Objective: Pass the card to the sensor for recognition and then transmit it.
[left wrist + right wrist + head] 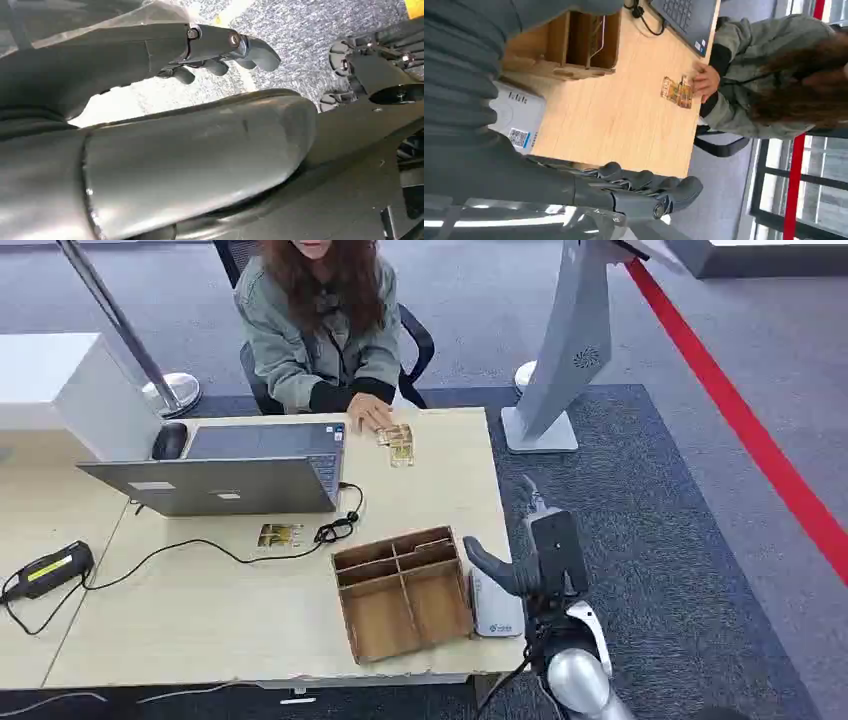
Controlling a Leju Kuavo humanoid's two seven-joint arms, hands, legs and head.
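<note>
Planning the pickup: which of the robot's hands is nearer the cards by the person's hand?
Right. The right hand is raised at the table's near right edge, across the table from the cards. The left hand hangs low over the carpet, off the table.

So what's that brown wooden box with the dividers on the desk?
The wooden box is a shallow open tray of thin brown board, split by dividers into two long compartments and smaller ones behind. It looks empty except for a thin, card-like piece in the back right compartment. It sits flat near the desk's front edge, beside a white device with a printed code. The robot's right hand hovers nearby, not touching it.
</note>
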